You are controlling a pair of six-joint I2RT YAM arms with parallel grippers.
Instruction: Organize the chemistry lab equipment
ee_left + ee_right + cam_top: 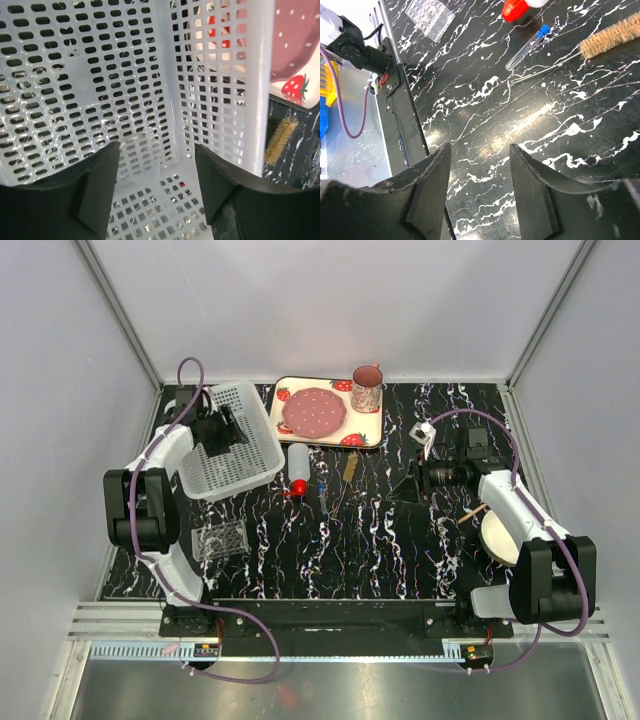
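Note:
The small white red-capped bottle [297,468] lies on the black marbled table, its red cap also in the right wrist view [517,9]. A thin blue-tipped tube [322,491] [527,47] lies beside it. The clear grid rack [220,538] [430,18] sits front left. A tan wooden stick [472,511] leans by the cream bowl. My left gripper [222,430] [156,150] is open inside a white perforated basket [245,455] [90,90], above a small clear piece [145,146]. My right gripper [411,483] [480,148] is open and empty above bare table.
A bristle brush [350,466] [610,37] [280,140] lies right of the bottle. The strawberry tray [368,428] with pink plate and mug stands at the back. The cream bowl [497,537] sits under the right arm. The small white object [422,431] at back right is part of my right gripper.

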